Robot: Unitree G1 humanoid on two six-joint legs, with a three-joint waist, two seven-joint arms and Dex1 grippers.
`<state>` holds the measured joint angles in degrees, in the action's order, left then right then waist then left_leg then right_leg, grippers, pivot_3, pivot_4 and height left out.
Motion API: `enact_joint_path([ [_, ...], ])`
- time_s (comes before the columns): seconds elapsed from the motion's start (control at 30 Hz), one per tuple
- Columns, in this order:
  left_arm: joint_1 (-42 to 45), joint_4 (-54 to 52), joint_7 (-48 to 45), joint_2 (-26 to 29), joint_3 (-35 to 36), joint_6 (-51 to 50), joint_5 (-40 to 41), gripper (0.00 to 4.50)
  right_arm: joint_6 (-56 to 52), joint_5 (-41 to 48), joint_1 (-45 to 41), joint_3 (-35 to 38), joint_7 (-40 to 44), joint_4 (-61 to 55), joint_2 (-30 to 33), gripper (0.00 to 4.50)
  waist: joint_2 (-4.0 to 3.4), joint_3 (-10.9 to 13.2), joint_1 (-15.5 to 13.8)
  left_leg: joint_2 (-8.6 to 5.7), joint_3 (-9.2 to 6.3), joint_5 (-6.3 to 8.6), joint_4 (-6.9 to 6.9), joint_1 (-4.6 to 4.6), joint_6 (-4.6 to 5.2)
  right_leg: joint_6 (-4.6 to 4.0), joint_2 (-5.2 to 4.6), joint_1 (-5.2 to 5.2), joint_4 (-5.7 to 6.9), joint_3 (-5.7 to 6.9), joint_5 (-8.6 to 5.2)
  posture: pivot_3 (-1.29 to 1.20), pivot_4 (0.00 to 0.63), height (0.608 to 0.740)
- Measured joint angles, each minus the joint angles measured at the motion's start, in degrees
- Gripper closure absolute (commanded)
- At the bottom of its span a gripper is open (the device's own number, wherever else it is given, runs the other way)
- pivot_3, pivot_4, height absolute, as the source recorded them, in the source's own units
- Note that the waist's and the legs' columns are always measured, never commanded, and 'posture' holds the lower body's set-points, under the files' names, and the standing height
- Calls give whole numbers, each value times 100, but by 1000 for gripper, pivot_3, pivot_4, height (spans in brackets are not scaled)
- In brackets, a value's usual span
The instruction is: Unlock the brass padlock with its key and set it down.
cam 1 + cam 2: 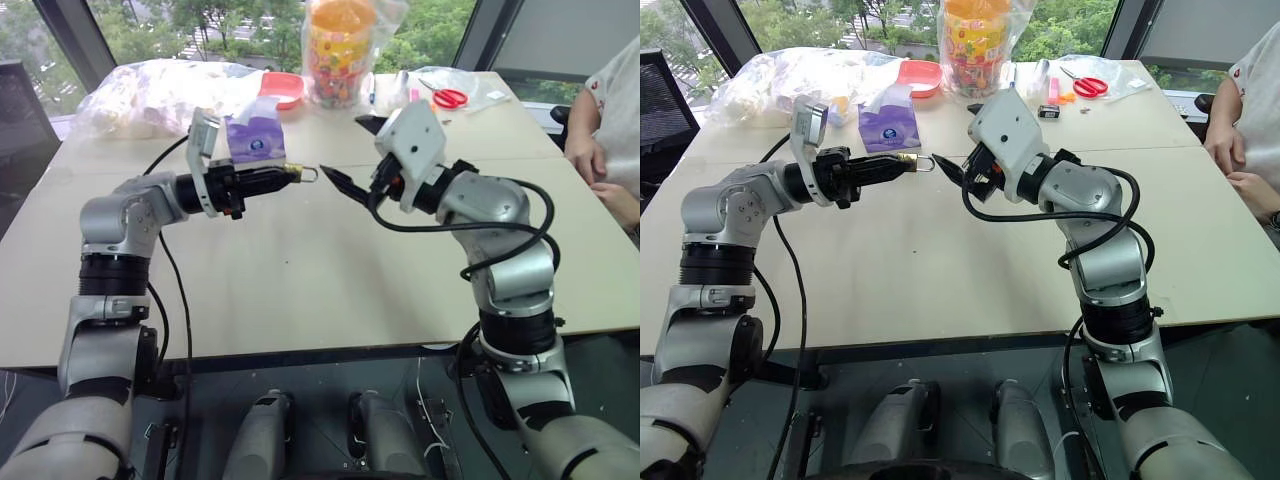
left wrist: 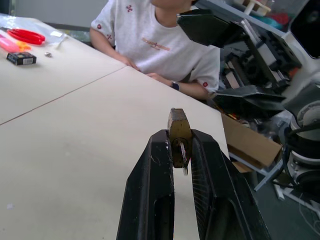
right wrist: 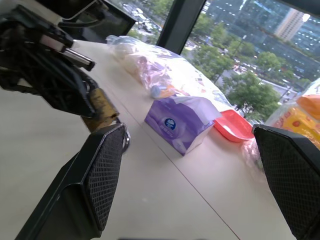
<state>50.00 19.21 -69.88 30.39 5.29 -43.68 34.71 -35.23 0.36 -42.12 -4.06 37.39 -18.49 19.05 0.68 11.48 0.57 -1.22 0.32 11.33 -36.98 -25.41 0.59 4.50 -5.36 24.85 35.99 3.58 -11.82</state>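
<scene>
Left wrist view has the clearest look at it: the left gripper [image 2: 181,150] has its two black fingers clamped on the brass padlock [image 2: 179,131], held up in the air over the table [image 1: 300,290], and the key [image 2: 183,155] is stuck in the lock, hanging between the fingers. From the head cameras the silver shackle [image 1: 309,174] pokes out past the fingertips toward the right gripper [image 1: 335,180], which sits just beside it, not touching as far as I can tell, with its fingers spread wide apart. Nothing stands between the two grippers. Clutter is all along the far side of the table: a purple tissue pack [image 1: 254,137] right behind the left gripper, a big clear bag of stuff [image 1: 150,95], a red dish [image 1: 283,88], a jar of colourful candy [image 1: 337,50], and red scissors [image 1: 450,97]. A person in a white shirt [image 2: 160,42] sits at the table's right edge, hands resting on it.
</scene>
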Motion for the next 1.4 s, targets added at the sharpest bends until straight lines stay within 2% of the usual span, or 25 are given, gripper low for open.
enact_joint_path([
  [0.83,-10,-357,-240,1,-28,-305,243,4500,142,327,-29,-377,105,283,364,338,0,0,3,-3,1,1,-1,-3,2,3,1,0,-2,0,-1,0,150,740],
  [1.03,-61,-285,-219,-37,-254,-75,53,4500,155,298,169,-342,120,291,930,338,0,0,-34,-4,1,2,-1,-3,4,1,-2,-5,-10,1,-2,0,150,740],
  [1.17,-247,94,212,-499,-469,159,-294,4500,-932,424,875,-148,300,-133,1708,338,0,0,-148,-5,3,6,-3,-7,11,2,-9,-7,-18,1,-3,0,150,740],
  [1.27,-251,603,637,-940,-591,227,-546,4500,-2179,931,1198,-46,365,-759,1659,338,3,2,-132,-4,3,7,-5,-11,13,3,-13,-3,-19,1,-1,0,150,740],
  [1.4,-39,1542,1004,-1664,-580,165,-571,4500,-3618,1498,1206,83,241,-1555,1530,338,4,2,-132,-3,2,8,-10,-12,14,5,-14,-4,-19,7,-1,0,150,740],
])
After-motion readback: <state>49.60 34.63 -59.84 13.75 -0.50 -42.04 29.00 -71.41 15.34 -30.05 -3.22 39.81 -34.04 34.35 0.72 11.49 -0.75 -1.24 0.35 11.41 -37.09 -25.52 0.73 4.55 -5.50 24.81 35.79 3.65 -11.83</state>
